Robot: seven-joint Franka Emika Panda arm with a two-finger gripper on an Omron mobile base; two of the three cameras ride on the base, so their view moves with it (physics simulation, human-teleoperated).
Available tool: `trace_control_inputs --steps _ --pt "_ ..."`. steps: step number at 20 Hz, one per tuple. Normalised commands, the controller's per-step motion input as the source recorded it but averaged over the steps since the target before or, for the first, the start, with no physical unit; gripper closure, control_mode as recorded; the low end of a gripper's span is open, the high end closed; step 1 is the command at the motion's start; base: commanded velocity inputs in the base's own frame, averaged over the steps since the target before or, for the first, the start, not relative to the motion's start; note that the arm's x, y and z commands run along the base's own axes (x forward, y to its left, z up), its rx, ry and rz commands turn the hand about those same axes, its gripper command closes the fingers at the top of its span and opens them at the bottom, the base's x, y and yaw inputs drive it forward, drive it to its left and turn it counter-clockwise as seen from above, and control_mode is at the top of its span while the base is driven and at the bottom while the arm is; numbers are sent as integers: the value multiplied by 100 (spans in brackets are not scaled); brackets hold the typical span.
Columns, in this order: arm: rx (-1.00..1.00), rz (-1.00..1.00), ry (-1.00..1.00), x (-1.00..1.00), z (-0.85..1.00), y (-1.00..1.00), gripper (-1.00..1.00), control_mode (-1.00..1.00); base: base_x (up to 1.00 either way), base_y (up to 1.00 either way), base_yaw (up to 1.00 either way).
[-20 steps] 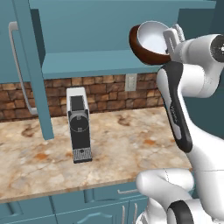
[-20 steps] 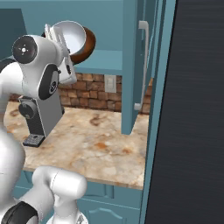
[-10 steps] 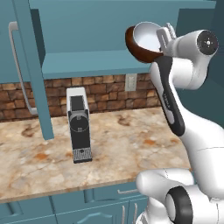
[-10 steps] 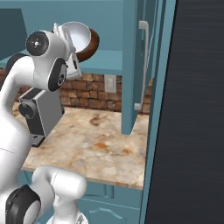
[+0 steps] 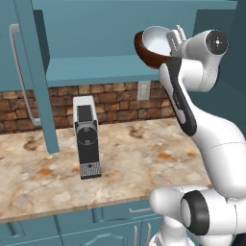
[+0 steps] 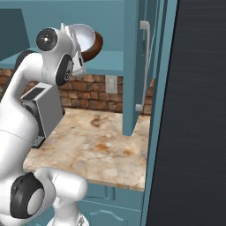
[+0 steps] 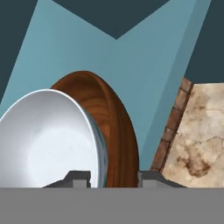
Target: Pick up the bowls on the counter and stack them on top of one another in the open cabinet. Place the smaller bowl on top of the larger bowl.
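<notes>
The smaller bowl (image 5: 158, 38), glossy white, sits nested inside the larger bowl (image 5: 145, 54), dark brown and wood-grained. Both are tipped on edge in the air at the front right of the open cabinet's shelf (image 5: 96, 65). My gripper (image 5: 174, 41) is shut on their rims from the right. From the other side, the white bowl (image 6: 84, 36) and brown bowl (image 6: 95, 47) hang before the shelf (image 6: 112, 62), with the gripper (image 6: 70, 33) on their left. In the hand view, the fingertips (image 7: 78, 177) flank the white bowl (image 7: 48, 135) and the brown bowl (image 7: 116, 127).
A black and silver coffee machine (image 5: 86, 139) stands on the counter (image 5: 139, 158) under the shelf. The left cabinet door (image 5: 38, 77) hangs open with a grey bar handle (image 5: 19, 72). The right door (image 6: 132, 66) is open too. A tall dark panel (image 6: 194, 110) walls off the right.
The arm has carried the two bowls a little closer to the cabinet, and the wrist has risen. The grip is unchanged.
</notes>
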Motion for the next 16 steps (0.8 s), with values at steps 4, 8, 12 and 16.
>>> trace_control_inputs --steps 4,8,12,16 --pt "-2 0 0 10 -4 0 100 -100 0 0 0" --pt "0 0 0 2 0 0 100 -100 0 0 0" --pt "0 0 1 18 -2 0 100 -100 0 0 0" --pt "0 0 3 36 0 0 100 -100 0 0 0"
